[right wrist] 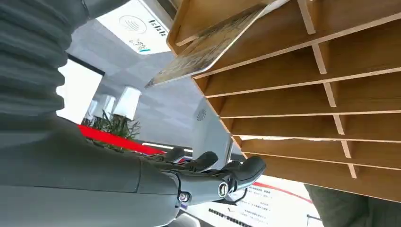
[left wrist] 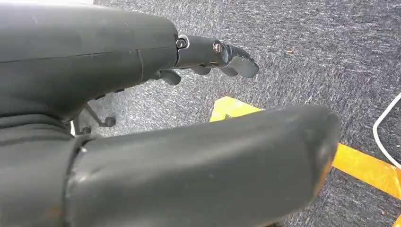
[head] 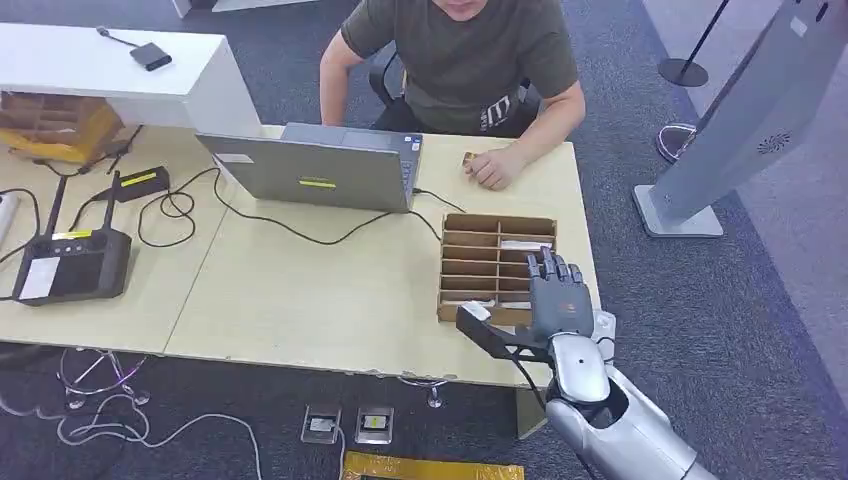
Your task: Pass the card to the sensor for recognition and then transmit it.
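Left robot hand point(left wrist: 208, 56) hangs over the grey carpet point(left wrist: 307, 42) beside a strip of yellow floor tape point(left wrist: 364, 165), its fingers loosely apart and grasping nothing. On the counter point(head: 320, 290), going left to right, sit a black controller with antennas point(head: 70, 262), a small black box with a yellow label point(head: 138, 183), looping black cables point(head: 180, 210) and an open grey laptop point(head: 315, 170). A person in a dark olive shirt point(head: 470, 60) sits behind the laptop, one hand point(head: 492, 165) resting on the counter by a small tan object I cannot make out. Right of the laptop lies a wooden slotted organizer tray point(head: 470, 265). Right robot hand point(head: 556, 295) hovers at the tray's near right corner, fingers extended and released — nothing in its grasp. The card point(right wrist: 208, 45) leans tilted out of one of the tray's slots in the right wrist view — well apart from the fingers point(right wrist: 246, 168). A grey kiosk stand point(head: 740, 110) rises at the far right.
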Controlling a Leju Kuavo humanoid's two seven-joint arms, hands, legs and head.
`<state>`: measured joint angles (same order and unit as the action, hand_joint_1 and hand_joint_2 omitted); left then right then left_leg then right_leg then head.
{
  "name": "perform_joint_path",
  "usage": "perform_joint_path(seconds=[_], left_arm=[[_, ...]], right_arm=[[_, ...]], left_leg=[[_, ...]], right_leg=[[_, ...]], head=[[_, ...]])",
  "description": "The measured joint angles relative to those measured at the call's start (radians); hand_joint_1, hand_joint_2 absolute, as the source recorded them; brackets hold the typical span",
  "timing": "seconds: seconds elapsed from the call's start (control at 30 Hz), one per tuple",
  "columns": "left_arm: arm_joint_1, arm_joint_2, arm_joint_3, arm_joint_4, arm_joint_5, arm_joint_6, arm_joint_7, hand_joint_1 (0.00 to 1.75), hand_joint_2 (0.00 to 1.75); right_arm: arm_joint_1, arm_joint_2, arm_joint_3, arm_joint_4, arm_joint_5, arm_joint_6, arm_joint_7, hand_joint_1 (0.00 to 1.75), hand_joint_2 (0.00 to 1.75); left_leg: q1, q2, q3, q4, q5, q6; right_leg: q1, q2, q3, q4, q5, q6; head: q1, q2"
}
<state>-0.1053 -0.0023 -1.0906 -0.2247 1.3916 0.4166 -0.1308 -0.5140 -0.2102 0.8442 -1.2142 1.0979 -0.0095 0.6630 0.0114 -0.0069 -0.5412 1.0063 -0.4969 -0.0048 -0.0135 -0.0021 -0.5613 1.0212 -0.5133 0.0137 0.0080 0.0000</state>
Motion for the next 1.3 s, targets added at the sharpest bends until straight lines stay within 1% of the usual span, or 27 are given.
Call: perform_joint_path(seconds=[1.3], left_arm=[[0.0, 0.0, 0.0, 0.0, 0.0, 0.0, 0.0, 0.0, 0.0]], right_arm=[[0.0, 0.0, 0.0, 0.0, 0.0, 0.0, 0.0, 0.0, 1.75]], left_leg=[[0.0, 0.0, 0.0, 0.0, 0.0, 0.0]], right_leg=[[0.0, 0.0, 0.0, 0.0, 0.0, 0.0]], head=[[0.0, 0.0]])
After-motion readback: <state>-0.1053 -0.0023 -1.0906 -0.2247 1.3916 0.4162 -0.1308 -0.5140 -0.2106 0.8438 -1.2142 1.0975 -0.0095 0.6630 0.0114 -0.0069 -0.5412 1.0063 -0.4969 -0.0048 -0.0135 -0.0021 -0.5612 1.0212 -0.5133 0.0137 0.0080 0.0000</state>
